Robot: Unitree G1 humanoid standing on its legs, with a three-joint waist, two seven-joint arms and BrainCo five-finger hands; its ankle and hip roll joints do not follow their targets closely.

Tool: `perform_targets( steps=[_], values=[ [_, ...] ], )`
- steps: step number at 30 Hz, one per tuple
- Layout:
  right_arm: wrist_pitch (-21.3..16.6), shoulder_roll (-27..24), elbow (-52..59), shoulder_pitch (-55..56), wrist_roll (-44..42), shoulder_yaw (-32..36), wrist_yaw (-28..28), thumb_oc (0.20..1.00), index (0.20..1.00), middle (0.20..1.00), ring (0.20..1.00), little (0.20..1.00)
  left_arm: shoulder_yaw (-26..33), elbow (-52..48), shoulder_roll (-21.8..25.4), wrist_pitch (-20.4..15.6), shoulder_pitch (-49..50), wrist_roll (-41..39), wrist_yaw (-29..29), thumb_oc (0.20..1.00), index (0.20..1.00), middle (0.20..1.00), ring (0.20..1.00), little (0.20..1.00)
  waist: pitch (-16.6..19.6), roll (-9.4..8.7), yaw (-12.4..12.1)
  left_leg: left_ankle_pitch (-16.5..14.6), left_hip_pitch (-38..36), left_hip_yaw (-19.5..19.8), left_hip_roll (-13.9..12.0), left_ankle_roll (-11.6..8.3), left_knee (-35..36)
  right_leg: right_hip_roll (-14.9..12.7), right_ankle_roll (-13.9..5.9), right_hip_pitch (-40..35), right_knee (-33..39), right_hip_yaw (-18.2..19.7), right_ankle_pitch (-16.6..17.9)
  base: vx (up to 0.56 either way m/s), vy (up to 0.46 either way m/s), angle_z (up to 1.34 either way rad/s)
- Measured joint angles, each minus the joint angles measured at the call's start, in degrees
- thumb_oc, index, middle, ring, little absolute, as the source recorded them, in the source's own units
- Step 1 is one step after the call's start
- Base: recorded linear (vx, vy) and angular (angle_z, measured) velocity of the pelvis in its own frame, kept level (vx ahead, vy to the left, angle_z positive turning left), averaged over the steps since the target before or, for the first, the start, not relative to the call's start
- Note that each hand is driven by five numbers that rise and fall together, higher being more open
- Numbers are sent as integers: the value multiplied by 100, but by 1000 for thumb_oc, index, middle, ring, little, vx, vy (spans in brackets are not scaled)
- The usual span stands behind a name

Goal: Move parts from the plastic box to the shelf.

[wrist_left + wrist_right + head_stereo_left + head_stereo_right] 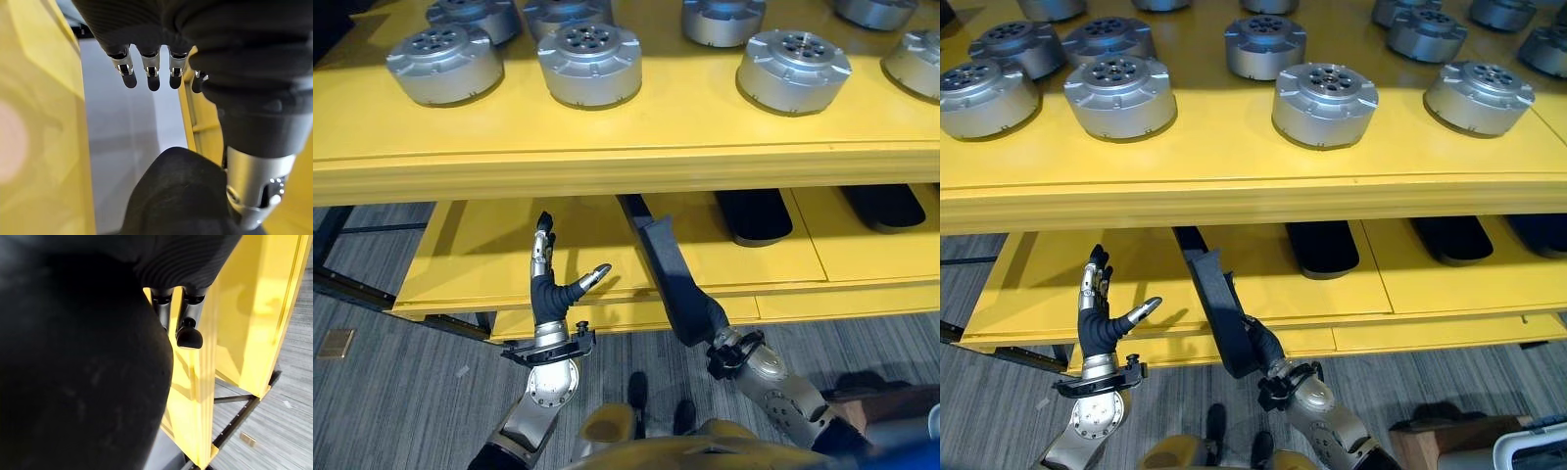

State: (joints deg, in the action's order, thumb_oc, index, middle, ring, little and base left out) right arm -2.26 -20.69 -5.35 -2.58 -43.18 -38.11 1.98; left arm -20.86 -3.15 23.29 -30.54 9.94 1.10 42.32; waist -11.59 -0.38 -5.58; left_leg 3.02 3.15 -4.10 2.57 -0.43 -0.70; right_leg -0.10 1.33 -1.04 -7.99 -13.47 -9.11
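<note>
My right hand (1265, 351) is shut on a long black part (1219, 304), gripping its near end. The part slants up and away, its far end reaching under the upper deck onto the yellow lower shelf (489, 255). In the right wrist view the black part (73, 382) looms close, with my fingers (188, 328) curled past it. My left hand (548, 294) stands upright and open in front of the lower shelf, left of the part and holding nothing; its straight fingers (149, 73) show in the left wrist view.
Three more black parts (754, 215) (881, 206) lie on the lower shelf to the right. Several round silver parts (589, 61) stand on the yellow upper shelf (656, 127). A pale box rim (1538, 446) sits at the lower right on grey carpet.
</note>
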Motion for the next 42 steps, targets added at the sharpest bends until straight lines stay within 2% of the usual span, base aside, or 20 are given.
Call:
perform_targets(
  steps=[2,4,5,6,7,8,9,10,12,14,16,17,18,19,20,22,24,28,35,42],
  values=[
    [-17,-7,-64,-139,-2,1,0,200,200,200,200,200,4,3,28,-9,-58,-9,-58,1000,1000,1000,1000,1000,-144,50,-26,-59,40,-12,12,-47,-161,-51,100,60,-233,-27,-89,37,-68,20],
    [-25,-16,-103,-322,-51,16,-22,200,200,200,200,200,-44,62,43,0,-162,-126,-301,1000,1000,1000,1000,1000,-403,102,-24,-128,280,-132,57,-174,-823,-209,240,95,-513,-166,-284,71,-22,38],
    [-26,26,-134,-406,-52,16,-36,200,200,200,200,200,-52,116,41,15,-163,-235,-392,1000,1000,1000,1000,1000,-491,16,-31,-151,588,-364,57,-252,-1449,-374,464,137,-617,-211,-341,88,27,12],
    [-19,57,-156,-428,-52,18,-47,200,200,200,200,200,-56,175,41,54,-147,-282,-442,1000,1000,1000,1000,1000,-518,-24,-13,-332,732,-685,-78,-82,-1951,-405,427,85,-578,-241,-270,62,76,16],
    [-13,116,-137,-402,-57,17,-52,200,200,200,200,200,-60,265,23,127,-95,-283,-505,1000,1000,1000,1000,1000,-512,-51,57,-671,678,-932,-429,36,-2442,-393,415,-85,-447,-304,-237,12,157,13],
    [-18,116,-115,-405,-60,64,-52,200,200,200,200,200,-63,272,9,125,-84,-275,-536,1000,1000,1000,1000,1000,-516,-67,130,-758,523,-938,-658,26,-2402,-394,429,-124,-498,-291,-262,14,236,16],
    [-17,97,-112,-414,-63,148,-59,200,200,200,200,200,-74,297,9,118,-106,-278,-577,1000,1000,1000,1000,1000,-517,-64,190,-815,357,-877,-904,-61,-2354,-440,415,-86,-544,-321,-231,15,439,8],
    [-16,67,-95,-437,-87,260,-113,200,200,200,200,200,-105,437,20,122,-226,-282,-582,1000,1000,1000,1000,1000,-514,-78,286,-849,119,-734,-1387,-257,-2091,-493,404,27,-630,-299,-207,17,336,9],
    [-17,-38,-88,-420,-126,376,-162,200,200,200,200,200,-113,458,3,123,-293,-283,-583,1000,1000,1000,1000,1000,-511,-51,395,-567,-273,-639,-1836,-601,-1155,-606,377,129,-739,-286,-201,-19,433,13],
    [-16,-144,-119,-423,-173,493,-211,200,200,200,200,200,-232,617,-24,85,-498,-283,-574,1000,1000,1000,1000,1000,-503,-28,470,-119,-287,-596,-2039,-688,-755,-834,336,264,-887,-46,-205,-42,481,20],
    [34,-247,-93,-520,-236,452,-229,200,200,200,200,200,-266,818,-34,99,-603,-285,-564,1000,1000,1000,1000,1000,-472,24,418,-49,-414,-646,-2004,-604,-487,-1091,151,489,-1115,52,-164,-19,372,-22],
    [60,-315,-33,-524,-275,456,-225,200,200,200,200,200,-271,838,-44,114,-563,-283,-568,1000,1000,1000,1000,1000,-387,174,471,165,-441,-641,-1916,-461,-317,-1202,-25,591,-1199,15,-141,-12,310,-39],
    [63,-418,-16,-510,-310,465,-218,200,200,200,200,200,-290,847,-86,122,-543,-284,-570,1000,1000,1000,1000,1000,-253,444,523,359,-444,-762,-1809,-432,-394,-1242,-317,667,-1256,9,-135,-7,276,8],
    [64,-421,-21,-410,-353,528,-235,200,200,200,200,200,-292,892,-86,149,-648,-287,-569,1000,1000,1000,1000,1000,-243,434,575,158,-436,-788,-1589,-517,-350,-1487,-514,658,-1288,9,-88,4,329,31],
    [80,-379,-22,-360,-451,504,-235,200,200,200,200,200,-276,866,-71,154,-676,-288,-558,1000,1000,1000,1000,1000,-254,356,486,-1,-422,-820,-1254,-442,-320,-1786,-637,642,-1087,12,92,19,330,45],
    [100,-297,-44,-363,-436,504,-228,200,200,200,200,200,-275,847,1,166,-572,-336,-561,1000,1000,1000,1000,1000,-261,365,443,-242,-414,-805,-1104,-504,-316,-1904,-900,439,-815,13,261,18,219,28],
    [123,-181,-47,-323,-432,489,-215,200,200,200,200,200,-276,850,5,165,-362,-444,-567,1000,1000,1000,1000,1000,-251,338,403,-280,-423,-758,-1011,-437,-316,-1926,-875,274,-544,25,349,-12,103,27],
    [124,-167,-35,-318,-378,495,-223,200,200,200,200,200,-282,817,12,166,-119,-500,-579,1000,1000,1000,1000,1000,-224,282,268,-161,-389,-670,-979,-333,-173,-1878,-1082,178,-322,46,490,-45,73,13],
    [107,-203,-26,-397,-272,867,-540,200,200,200,200,200,-396,551,4,259,-198,-506,-748,1000,1000,1000,1000,1000,-270,183,238,24,-18,-466,-1185,-411,-358,-1651,-1026,291,-289,-157,632,-147,-19,12],
    [125,-56,-266,-1352,-302,1491,-1011,200,200,200,200,200,-374,522,19,307,-692,-1008,-1077,1000,1000,1000,1000,1000,-969,90,104,-34,452,-501,-1273,-378,-778,-1646,-948,652,-466,-155,720,-163,-30,1]
  ],
)
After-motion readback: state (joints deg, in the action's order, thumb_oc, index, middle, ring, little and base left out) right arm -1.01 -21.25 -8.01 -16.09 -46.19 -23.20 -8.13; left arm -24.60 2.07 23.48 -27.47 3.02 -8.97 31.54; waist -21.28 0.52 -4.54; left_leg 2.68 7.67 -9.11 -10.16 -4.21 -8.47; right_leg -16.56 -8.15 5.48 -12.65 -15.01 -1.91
